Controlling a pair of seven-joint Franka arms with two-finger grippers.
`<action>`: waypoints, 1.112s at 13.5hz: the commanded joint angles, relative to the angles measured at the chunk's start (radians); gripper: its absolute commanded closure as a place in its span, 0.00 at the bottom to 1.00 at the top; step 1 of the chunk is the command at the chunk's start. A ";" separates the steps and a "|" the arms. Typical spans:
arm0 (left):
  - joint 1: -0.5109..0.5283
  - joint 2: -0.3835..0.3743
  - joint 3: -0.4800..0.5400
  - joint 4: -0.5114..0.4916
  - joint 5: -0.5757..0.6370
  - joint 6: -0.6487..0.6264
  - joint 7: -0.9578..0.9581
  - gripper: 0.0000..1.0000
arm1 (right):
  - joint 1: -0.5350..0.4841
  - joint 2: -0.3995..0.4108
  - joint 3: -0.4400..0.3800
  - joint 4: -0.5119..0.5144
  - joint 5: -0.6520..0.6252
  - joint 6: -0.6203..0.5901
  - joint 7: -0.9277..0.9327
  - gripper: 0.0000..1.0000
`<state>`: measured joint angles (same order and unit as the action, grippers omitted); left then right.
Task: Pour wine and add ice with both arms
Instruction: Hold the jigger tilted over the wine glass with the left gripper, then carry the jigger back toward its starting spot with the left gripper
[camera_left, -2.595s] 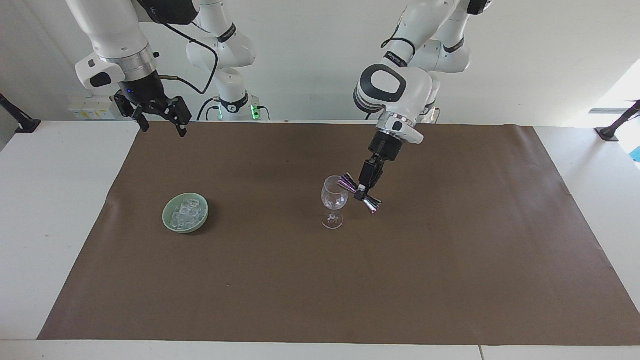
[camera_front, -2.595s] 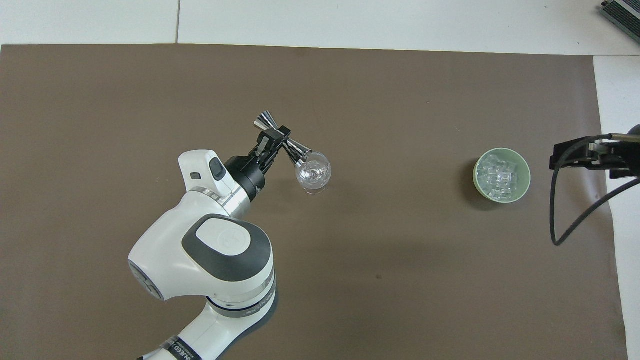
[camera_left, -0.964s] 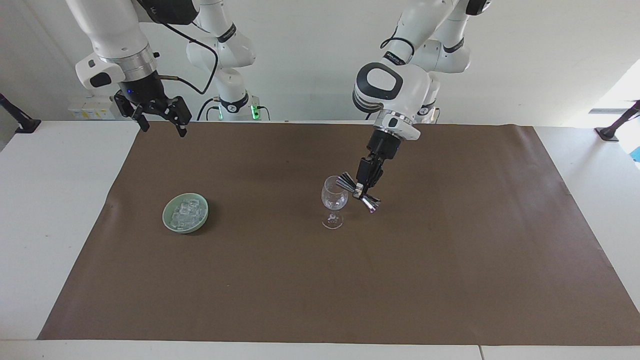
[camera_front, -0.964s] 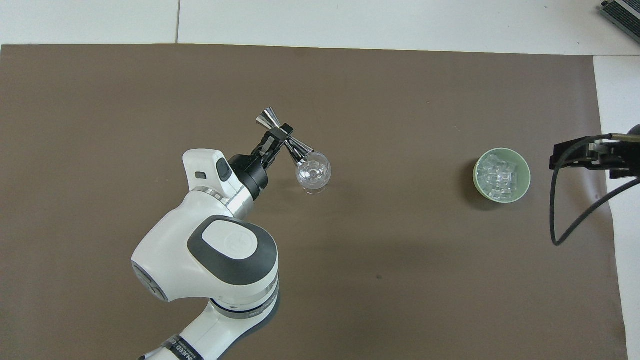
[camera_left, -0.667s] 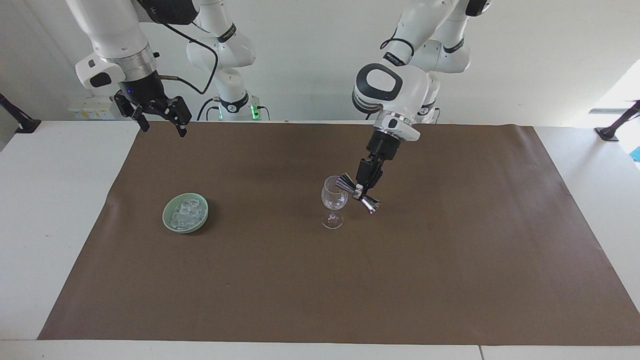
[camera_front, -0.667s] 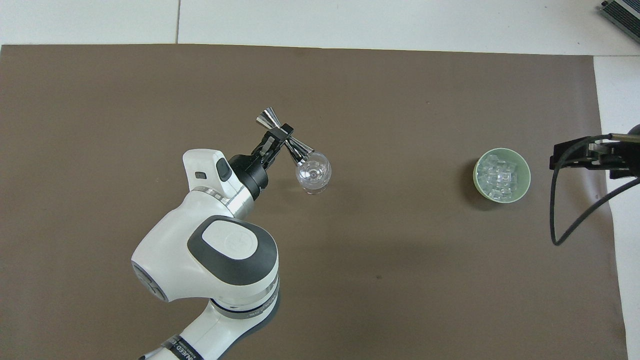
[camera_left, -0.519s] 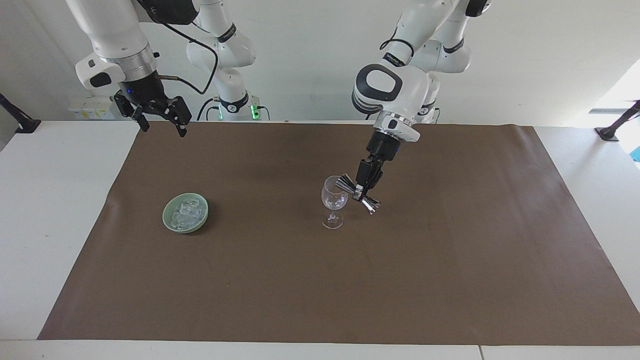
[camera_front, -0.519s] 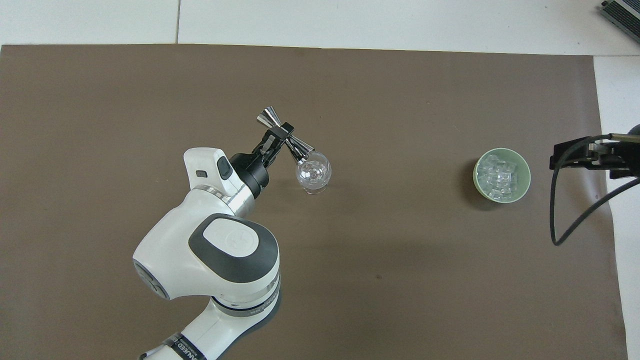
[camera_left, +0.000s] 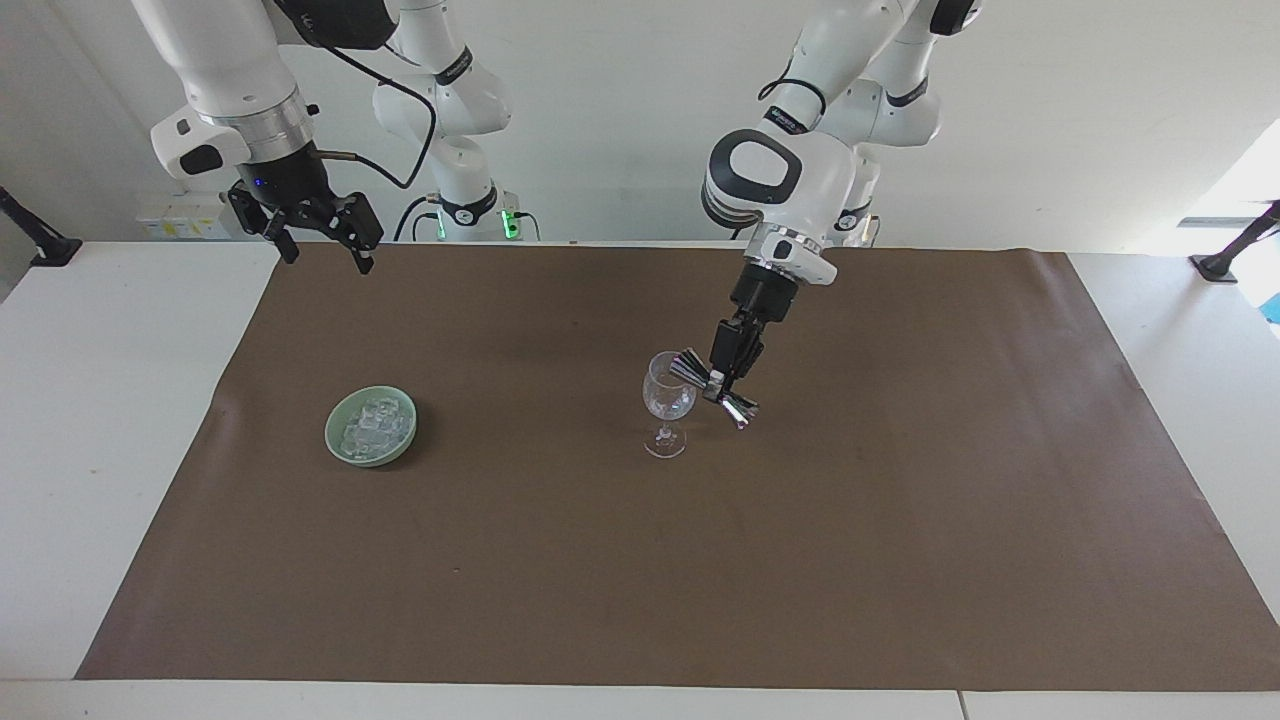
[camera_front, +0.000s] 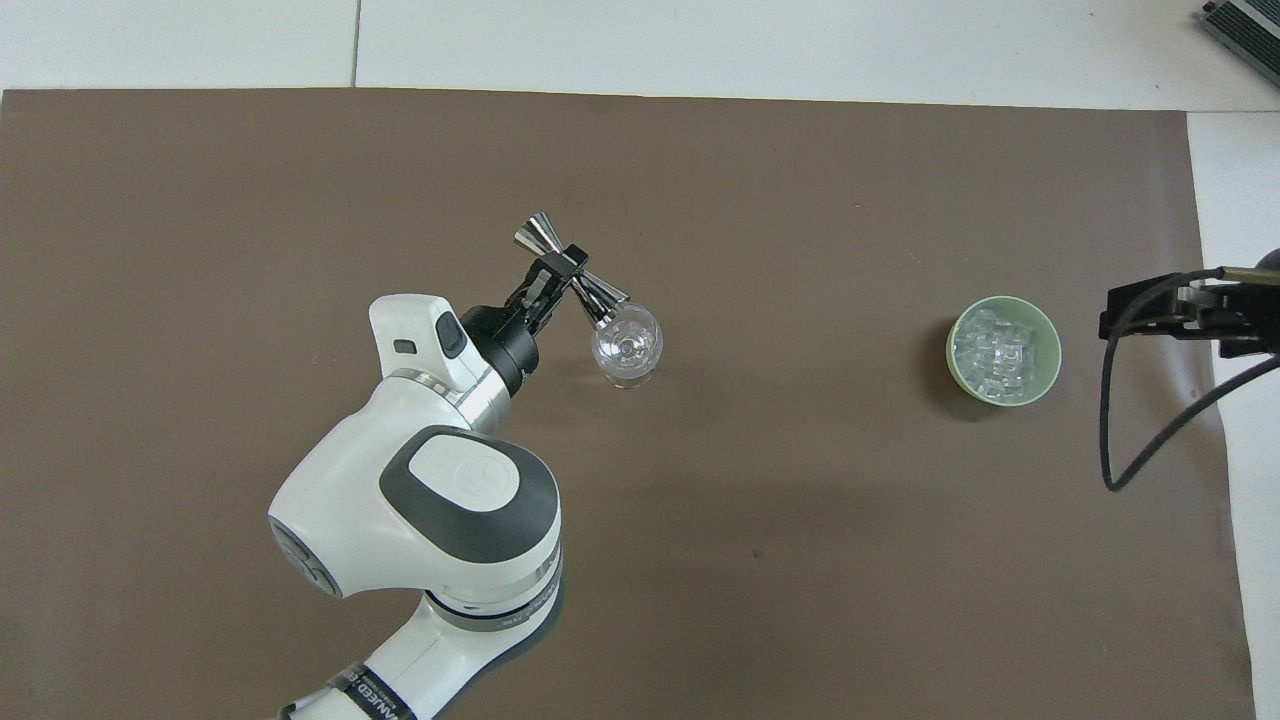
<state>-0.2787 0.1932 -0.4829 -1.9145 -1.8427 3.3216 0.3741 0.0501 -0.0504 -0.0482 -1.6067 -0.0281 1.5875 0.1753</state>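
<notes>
I see the clear, stemmed wine glass (camera_left: 668, 400) standing upright on the brown mat near the middle of the table, and I cannot tell whether anything is in its bowl. The left gripper (camera_left: 727, 372) clamps a shiny double-cone jigger (camera_left: 714, 387) at its waist, tilted so one cone sits at the glass's rim and the other points away and up. The ice (camera_left: 368, 426), small clear whitish cubes, lies heaped in a pale green bowl (camera_left: 339, 450) on the mat toward the right arm's end, well apart from the glass.
</notes>
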 joint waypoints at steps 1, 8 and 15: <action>-0.010 -0.014 0.001 0.014 -0.094 0.033 0.000 1.00 | 0.002 -0.019 -0.004 -0.019 -0.004 -0.006 -0.025 0.00; 0.071 -0.052 -0.019 0.012 -0.298 0.029 -0.041 1.00 | 0.002 -0.019 -0.004 -0.021 -0.004 -0.006 -0.026 0.00; 0.141 -0.060 -0.020 0.005 -0.340 0.000 -0.242 1.00 | 0.002 -0.019 -0.004 -0.019 -0.004 -0.006 -0.026 0.00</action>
<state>-0.1717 0.1528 -0.4898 -1.9054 -2.1512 3.3399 0.1875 0.0501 -0.0504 -0.0482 -1.6067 -0.0281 1.5875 0.1753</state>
